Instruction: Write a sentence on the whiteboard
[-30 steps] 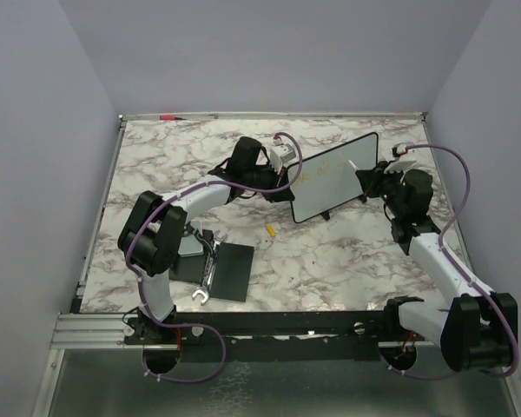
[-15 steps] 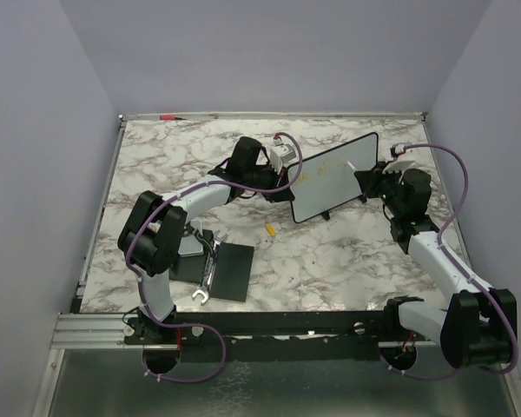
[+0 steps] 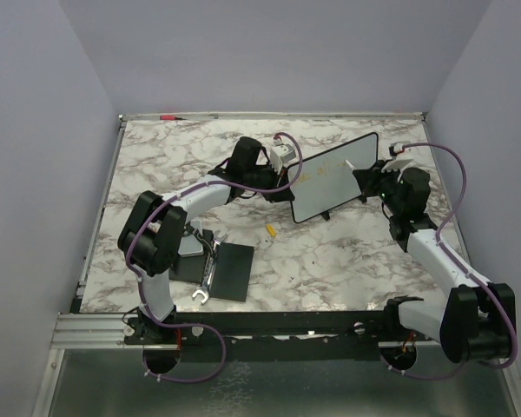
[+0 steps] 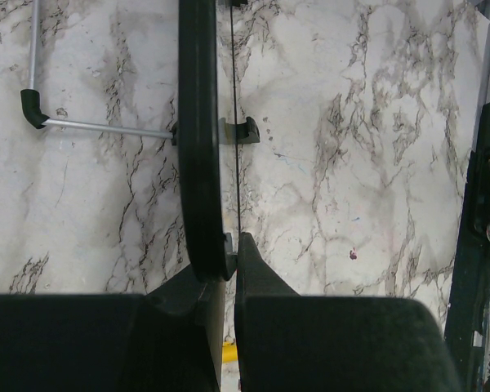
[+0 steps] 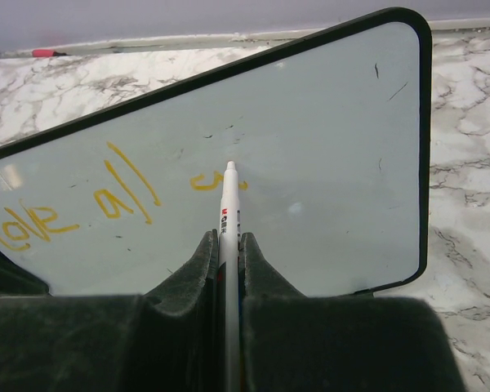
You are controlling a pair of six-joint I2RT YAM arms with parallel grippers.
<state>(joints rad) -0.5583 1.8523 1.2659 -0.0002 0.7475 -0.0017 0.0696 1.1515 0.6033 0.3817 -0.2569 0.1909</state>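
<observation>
The whiteboard [image 3: 334, 178] stands tilted on its prop stand [image 3: 328, 214] at the back middle of the table. My left gripper [image 3: 288, 170] is shut on its left edge; in the left wrist view the black frame [image 4: 198, 147] runs edge-on between the jaws of that gripper [image 4: 229, 253]. My right gripper [image 5: 228, 241] is shut on a white marker [image 5: 229, 208], whose tip touches the board [image 5: 327, 139]. The sentence [image 5: 106, 196] is yellow lettering, "love all" and one started letter beside the tip.
A flat black pad [image 3: 230, 269] and a wrench [image 3: 205, 280] lie near the left arm's base. A small yellow cap [image 3: 270, 230] lies in front of the board. A red-tipped pen [image 3: 168, 116] rests on the back rail.
The right arm has shifted slightly toward the board with the marker. The left arm and the whiteboard have not moved.
</observation>
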